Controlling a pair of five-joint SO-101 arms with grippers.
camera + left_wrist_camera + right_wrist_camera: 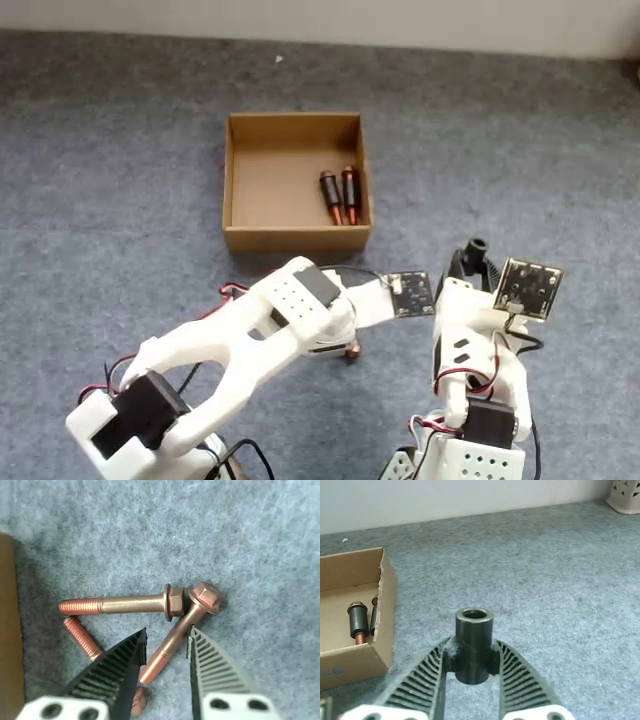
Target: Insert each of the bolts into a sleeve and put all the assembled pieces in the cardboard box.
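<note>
Three copper bolts lie loose on the grey carpet. My left gripper point(167, 632) is open, low over them, its fingers on either side of one slanted bolt point(200, 602). A second bolt point(120, 604) lies across just beyond it, and a third bolt point(80, 635) is partly hidden by one finger. My right gripper point(472, 652) is shut on an upright black sleeve point(474, 630), seen from above as the sleeve point(476, 247) right of the left arm. The cardboard box point(228, 180) holds two assembled pieces point(340, 196).
The box wall point(7, 630) stands close beside the bolts. In the high view the left arm point(290, 310) covers most of the bolts; one bolt head point(352, 350) peeks out. A white basket with holes stands far off by the wall.
</note>
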